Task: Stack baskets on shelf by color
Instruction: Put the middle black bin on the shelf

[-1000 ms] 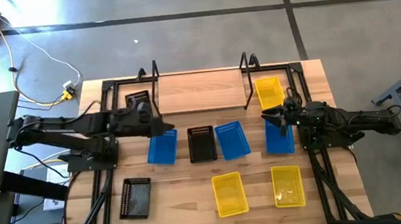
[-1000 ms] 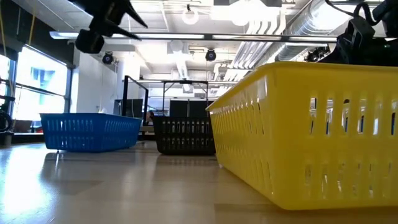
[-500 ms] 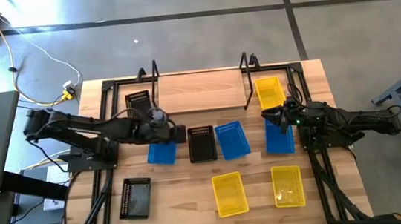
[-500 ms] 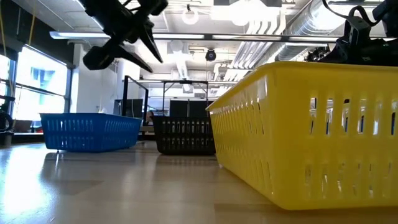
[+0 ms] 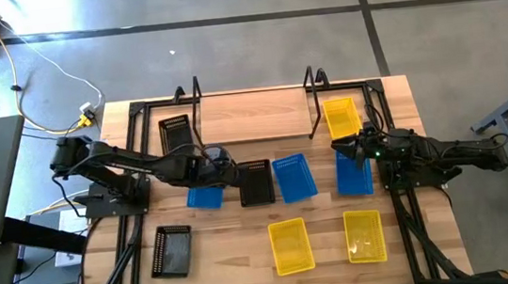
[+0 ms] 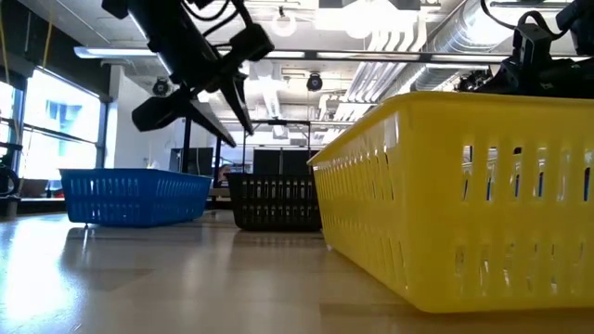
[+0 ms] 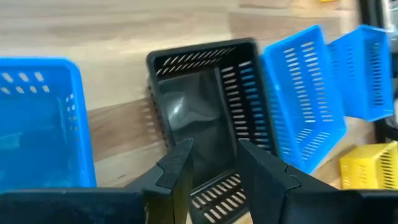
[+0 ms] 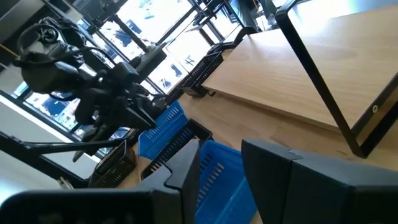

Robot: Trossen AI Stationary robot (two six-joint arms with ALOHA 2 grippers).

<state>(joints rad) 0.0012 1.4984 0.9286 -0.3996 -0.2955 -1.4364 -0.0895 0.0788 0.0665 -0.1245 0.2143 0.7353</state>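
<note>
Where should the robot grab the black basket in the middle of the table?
Probably by its left long wall. The left hand hangs open right above the black basket, which sits upright and empty, so one finger can drop inside the rim and one outside, coming straight down.

You've got two matte dark arms: the left arm [image 5: 119,164], centre-left in the high view, is slim jointed links with a rounded wrist housing. The right arm [image 5: 444,154], centre-right, looks the same. Each wrist view's bottom edge shows two flat, angular black fingers [image 7: 178,171].
</note>
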